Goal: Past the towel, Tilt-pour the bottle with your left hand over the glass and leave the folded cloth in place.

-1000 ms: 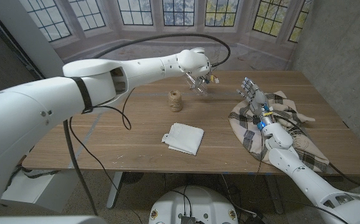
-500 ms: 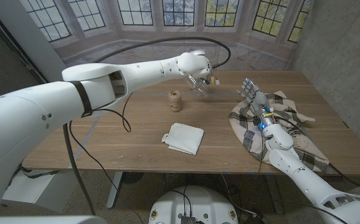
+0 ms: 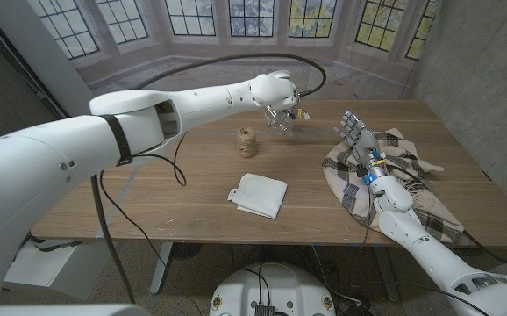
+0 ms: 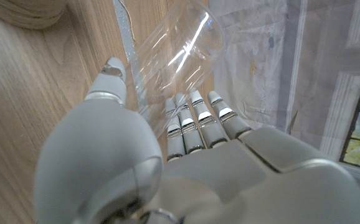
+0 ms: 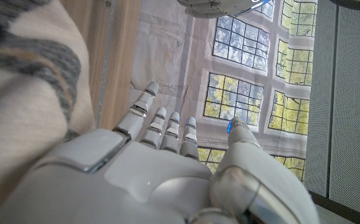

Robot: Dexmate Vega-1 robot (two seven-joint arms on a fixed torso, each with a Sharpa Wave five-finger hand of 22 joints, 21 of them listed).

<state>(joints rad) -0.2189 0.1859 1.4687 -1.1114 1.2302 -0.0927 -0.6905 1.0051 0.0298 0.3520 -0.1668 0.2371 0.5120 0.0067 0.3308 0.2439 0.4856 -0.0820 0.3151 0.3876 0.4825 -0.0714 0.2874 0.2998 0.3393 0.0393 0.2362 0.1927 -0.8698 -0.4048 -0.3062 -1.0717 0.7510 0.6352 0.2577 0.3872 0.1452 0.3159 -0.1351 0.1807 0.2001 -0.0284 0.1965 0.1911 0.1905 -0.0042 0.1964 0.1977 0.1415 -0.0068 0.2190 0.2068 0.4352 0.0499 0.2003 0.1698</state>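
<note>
Now your left hand grips the clear bottle aloft at twelve o'clock, beyond the folded cloth; no glass visible, so find it before tilting.

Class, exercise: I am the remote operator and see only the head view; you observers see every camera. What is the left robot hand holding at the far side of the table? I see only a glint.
Observer: The left wrist view shows the left robot hand gripping a clear bottle between thumb and fingers.
Operator: Anything in it?
Observer: It looks empty; the table shows straight through it.
Operator: And the right robot hand?
Observer: The right wrist view shows it open, fingers straight, beside the plaid towel.
</note>
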